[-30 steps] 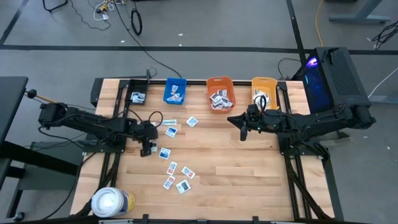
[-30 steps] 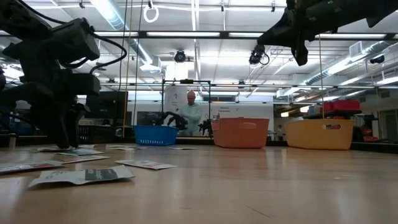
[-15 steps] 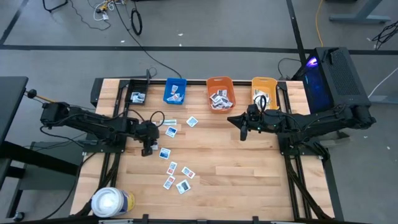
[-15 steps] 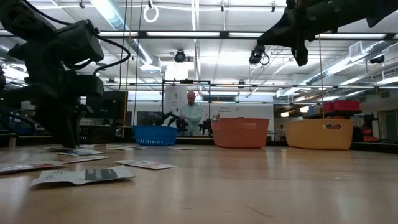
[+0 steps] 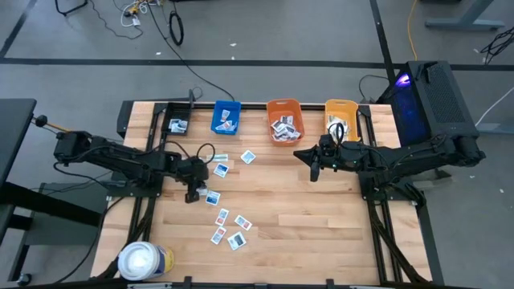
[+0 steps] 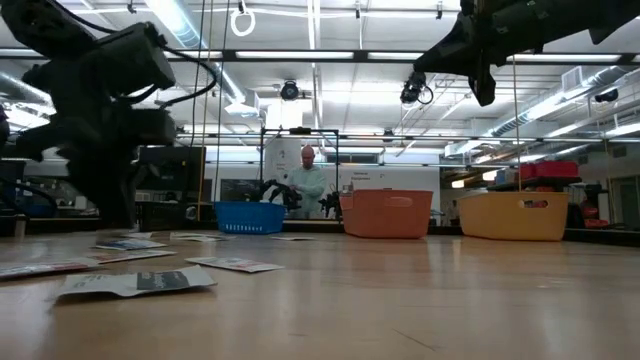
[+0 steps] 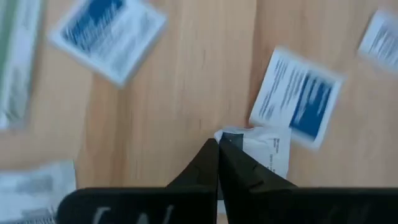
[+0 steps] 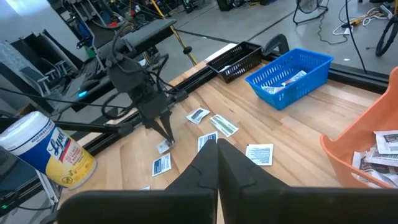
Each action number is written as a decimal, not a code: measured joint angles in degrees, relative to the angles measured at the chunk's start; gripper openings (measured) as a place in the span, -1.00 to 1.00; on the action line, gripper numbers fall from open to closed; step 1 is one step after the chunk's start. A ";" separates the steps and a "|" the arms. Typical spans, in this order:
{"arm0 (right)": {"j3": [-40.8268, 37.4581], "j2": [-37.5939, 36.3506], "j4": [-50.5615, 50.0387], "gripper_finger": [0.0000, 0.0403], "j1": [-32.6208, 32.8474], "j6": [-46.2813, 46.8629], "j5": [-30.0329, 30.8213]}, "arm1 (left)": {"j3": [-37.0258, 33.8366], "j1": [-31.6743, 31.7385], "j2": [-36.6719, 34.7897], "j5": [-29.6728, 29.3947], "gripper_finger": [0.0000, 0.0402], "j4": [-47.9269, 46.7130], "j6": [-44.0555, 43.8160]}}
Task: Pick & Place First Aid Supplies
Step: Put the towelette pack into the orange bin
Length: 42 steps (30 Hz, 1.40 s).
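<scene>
The pale wooden plank tabletop [image 5: 321, 225] carries three rectangular plastic bins along its 12 o'clock edge. The blue latticed bin [image 5: 226, 117] holds a few packets. The smooth orange bin [image 5: 284, 120], at centre, holds a heap of white packets. The yellow bin [image 5: 340, 116] stands toward 1 o'clock; it holds a few white packets. A small black mesh tray [image 5: 177, 125] toward 11 o'clock holds a few packets. A large white cylindrical wipes canister with a yellow-blue band [image 5: 144, 261] stands at 7 o'clock.

The loose flat rectangular packets, white with blue print [image 5: 226, 227], lie scattered from 10 to 7 o'clock.

The left claw [image 7: 217, 148] is pinched closed on the edge of a crumpled white packet [image 7: 267, 149] at 9 o'clock. The right claw [image 8: 217, 145] hangs above the tabletop near 2 o'clock, fingers together, holding nothing.
</scene>
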 joint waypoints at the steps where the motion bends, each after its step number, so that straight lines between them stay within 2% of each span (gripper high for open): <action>1: 0.00 0.00 -0.02 -1.00 -0.01 0.00 0.00 | 0.58 0.17 -0.04 -0.06 -0.98 0.33 0.00; 15: 0.00 0.00 0.52 -1.00 -0.01 -0.63 -0.18 | 8.92 0.29 -0.13 -1.24 -0.99 0.42 0.07; 21: 0.00 0.00 0.76 -1.00 -0.01 -0.63 -0.20 | 12.92 1.03 -0.15 -4.68 -1.00 0.46 -0.03; 36: 0.00 0.00 1.04 -1.00 -0.01 -0.63 -0.22 | 21.29 14.57 -0.20 -4.98 -1.00 0.76 1.20; 42: 0.00 0.00 1.17 -1.00 -0.01 -0.63 -0.13 | 22.93 16.72 -0.22 -2.25 -1.00 8.97 2.58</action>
